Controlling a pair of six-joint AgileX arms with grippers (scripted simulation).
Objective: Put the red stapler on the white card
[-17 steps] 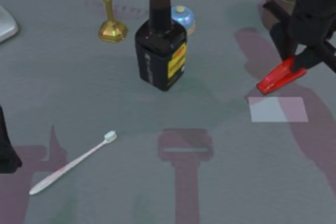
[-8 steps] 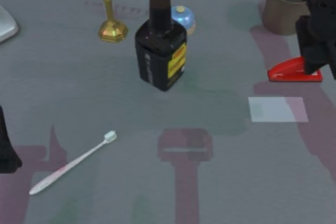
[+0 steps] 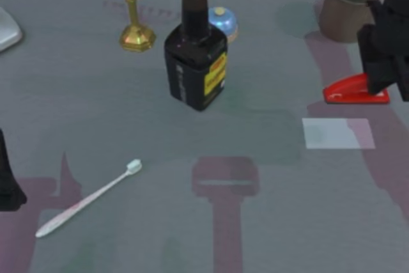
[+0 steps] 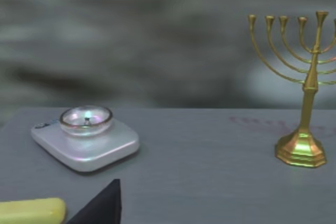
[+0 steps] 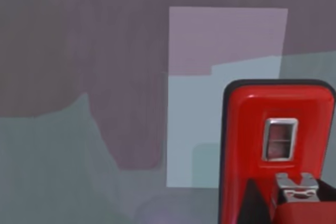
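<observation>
The red stapler hangs level just above the table at the right, a short way behind the white card. My right gripper is shut on the stapler's right end, and the black arm hides that end. In the right wrist view the red stapler overlaps one side of the white card, which lies flat and partly in shadow. My left gripper is parked at the table's left edge.
A dark sauce bottle with a red cap stands mid-table. Behind it are a blue bell and a gold candelabra. A brown cup stands behind the stapler. A toothbrush lies front left, well in front of a white scale.
The right arm has swung back and to the right, uncovering the cup. The stapler went from slanted to level, then shifted slightly toward the card. The left arm has not moved.
</observation>
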